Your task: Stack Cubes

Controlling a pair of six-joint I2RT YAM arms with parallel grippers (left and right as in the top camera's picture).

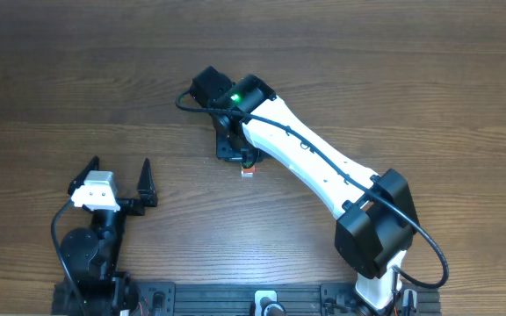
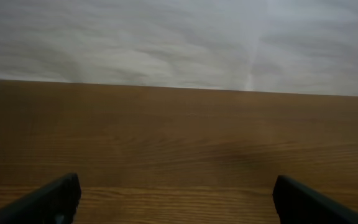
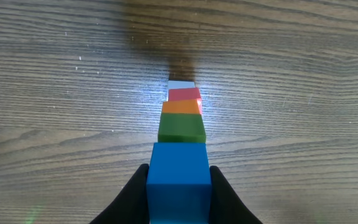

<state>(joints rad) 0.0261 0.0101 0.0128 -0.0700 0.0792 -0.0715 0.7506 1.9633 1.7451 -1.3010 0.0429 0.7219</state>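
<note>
A stack of cubes rises from the wooden table. In the right wrist view a blue cube (image 3: pixel 179 163) is on top, with a green cube (image 3: pixel 181 129), an orange cube (image 3: pixel 181 107), a red cube (image 3: pixel 184 94) and a pale cube (image 3: pixel 180 84) below it. My right gripper (image 3: pixel 179 183) is over the stack, its two black fingers pressed against the blue cube's sides. In the top view the right gripper (image 1: pixel 234 140) covers most of the stack, whose foot (image 1: pixel 248 172) peeks out beside the arm. My left gripper (image 1: pixel 119 172) rests open near the table's front left, with nothing between its fingers (image 2: pixel 55 199).
The wooden table (image 1: pixel 393 79) is bare around the stack. The right arm's white link (image 1: pixel 310 158) runs diagonally from its base at the front right to the table's middle. A pale wall (image 2: pixel 179 37) stands beyond the table's far edge.
</note>
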